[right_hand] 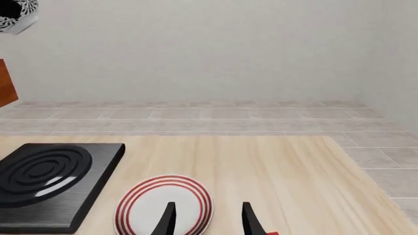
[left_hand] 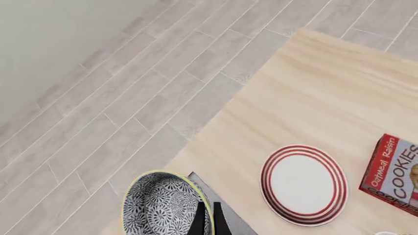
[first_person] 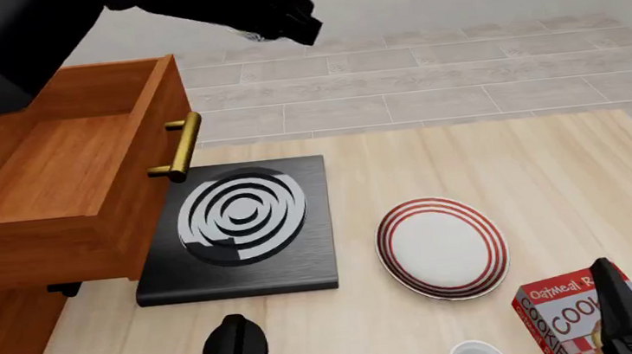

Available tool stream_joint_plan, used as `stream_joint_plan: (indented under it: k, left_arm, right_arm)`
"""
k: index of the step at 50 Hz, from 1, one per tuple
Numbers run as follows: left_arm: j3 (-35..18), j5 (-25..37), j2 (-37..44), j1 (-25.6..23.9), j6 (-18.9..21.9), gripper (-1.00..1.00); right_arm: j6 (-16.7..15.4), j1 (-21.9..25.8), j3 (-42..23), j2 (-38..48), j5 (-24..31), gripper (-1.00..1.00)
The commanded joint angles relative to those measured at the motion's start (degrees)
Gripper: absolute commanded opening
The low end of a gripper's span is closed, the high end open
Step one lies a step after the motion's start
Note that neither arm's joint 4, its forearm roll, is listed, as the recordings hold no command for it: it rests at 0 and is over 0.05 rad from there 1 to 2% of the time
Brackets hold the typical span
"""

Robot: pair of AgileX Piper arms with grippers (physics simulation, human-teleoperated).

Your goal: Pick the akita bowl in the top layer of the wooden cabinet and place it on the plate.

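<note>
We are seeing the akita bowl [left_hand: 163, 205] lifted; the plate [first_person: 443, 247] lying flat beside the open top layer [first_person: 62, 184]

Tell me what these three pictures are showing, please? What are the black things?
They show a pretend computer world with two robot arms. One camera looks down over the table; the other two ride on the arms. The left arm's fingers pinch the rim of a patterned bowl, lifted high. The cabinet's top drawer stands open. The right arm's fingers are open, holding nothing. On the table lie a red-ringed plate, a black stove, and a cookie box.
</note>
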Motion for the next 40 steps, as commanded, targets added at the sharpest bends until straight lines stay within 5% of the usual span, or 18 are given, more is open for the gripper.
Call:
stream_joint_plan:
  k: [1, 40]
  left_arm:
    - [1.0, -1.7, 0.6, -2.1, 0.0, -1.0]
    - [1.0, -5.4, 5.0, -7.6, -0.5, -1.0]
  right_arm:
    - [0.1, 0.0, -0.1, 0.1, 0.0, 1.0]
    - [0.4, -0.2, -0.1, 0.1, -0.1, 1.0]
